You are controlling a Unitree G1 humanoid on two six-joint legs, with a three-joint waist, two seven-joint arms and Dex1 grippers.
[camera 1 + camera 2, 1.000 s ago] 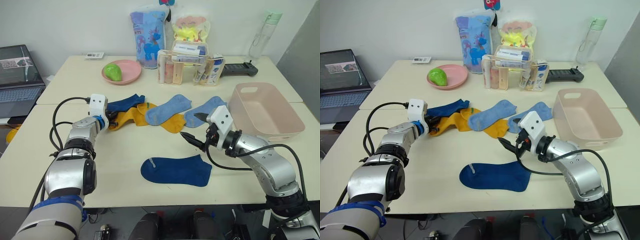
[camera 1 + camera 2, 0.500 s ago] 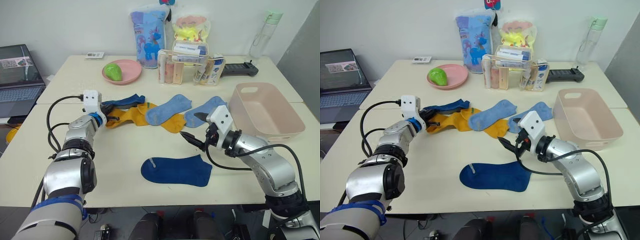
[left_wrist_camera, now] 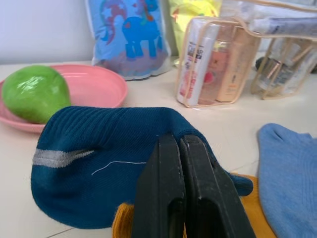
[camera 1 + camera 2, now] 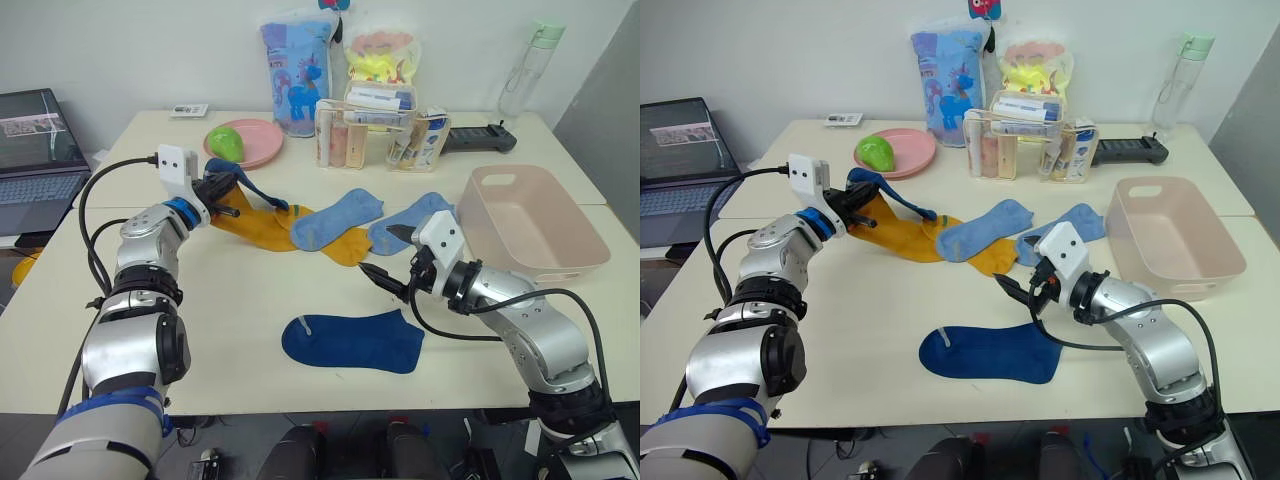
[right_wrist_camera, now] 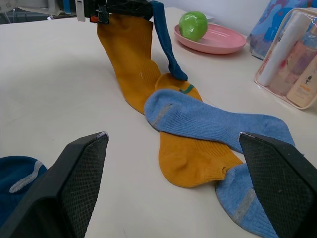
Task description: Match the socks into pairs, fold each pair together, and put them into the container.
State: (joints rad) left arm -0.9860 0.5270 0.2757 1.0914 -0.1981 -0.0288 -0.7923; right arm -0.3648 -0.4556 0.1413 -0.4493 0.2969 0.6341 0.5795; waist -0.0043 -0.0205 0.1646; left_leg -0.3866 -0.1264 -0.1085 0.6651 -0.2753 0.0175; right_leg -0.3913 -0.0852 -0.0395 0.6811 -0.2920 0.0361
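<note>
While the left gripper (image 4: 222,190) is clamped on a navy sock (image 4: 243,183) and a mustard sock (image 4: 262,224), both lifted at that end near the pink plate (image 4: 262,140), a light blue sock (image 4: 335,218) lies across a second mustard sock (image 4: 350,247) mid-table. Nearer the front edge, a second navy sock (image 4: 352,341) lies flat. Beyond it hovers the right gripper (image 4: 388,260), fingers apart, empty. Another light blue sock (image 4: 405,223) lies beside the pale pink tub (image 4: 540,262) at far right.

Two cream tables (image 4: 250,300) stand against a plain white wall (image 4: 150,40).
</note>
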